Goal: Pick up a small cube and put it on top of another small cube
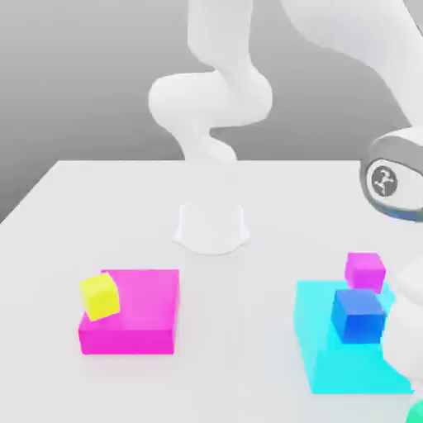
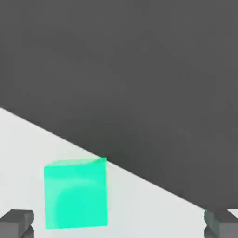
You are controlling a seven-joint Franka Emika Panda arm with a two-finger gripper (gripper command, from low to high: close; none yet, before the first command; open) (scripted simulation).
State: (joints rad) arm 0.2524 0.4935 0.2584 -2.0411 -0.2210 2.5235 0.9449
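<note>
- While the tool (image 2: 118, 223) stands wide open with nothing in its grasp, the small green cube (image 2: 76, 197) lies on the pale surface (image 2: 23, 153), close to its edge; part of it appears in the exterior view's lower right corner.
- Its straight edges and flat faces suggest a stiff, light block that should neither squash nor break easily.
- Smooth sides might slip or twist under an uneven pinch, so two opposite side faces, squarely at mid-height, seem the best hold.
- Its top and underside should stay free for stacking; moderate pressure ought to do.
</note>
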